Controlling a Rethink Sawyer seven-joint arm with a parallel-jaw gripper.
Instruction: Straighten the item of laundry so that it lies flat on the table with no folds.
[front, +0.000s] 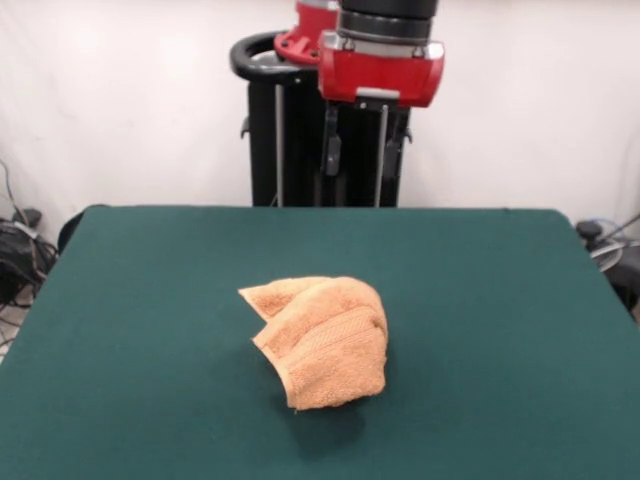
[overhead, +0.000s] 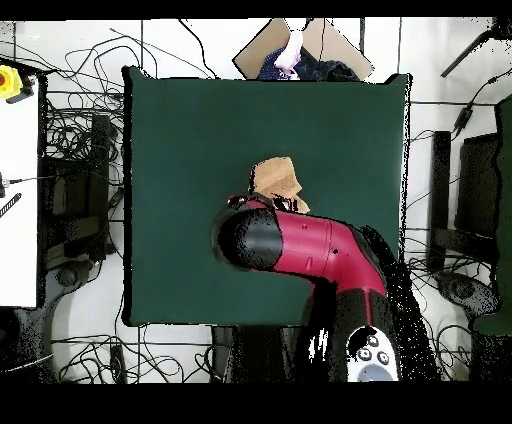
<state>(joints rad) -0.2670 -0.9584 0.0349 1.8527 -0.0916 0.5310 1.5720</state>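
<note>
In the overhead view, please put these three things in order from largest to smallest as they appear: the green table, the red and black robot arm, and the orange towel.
1. The dark green felt-topped table.
2. The red and black robot arm; it is nearer the camera, so it looks bigger than it truly is.
3. The folded orange-tan terry-cloth towel, partly hidden under the arm.

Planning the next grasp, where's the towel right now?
In the front view the towel lies folded near the middle of the table, just below the raised gripper.

Bright, even light — soft shadow under the towel (front: 325, 340).
</note>
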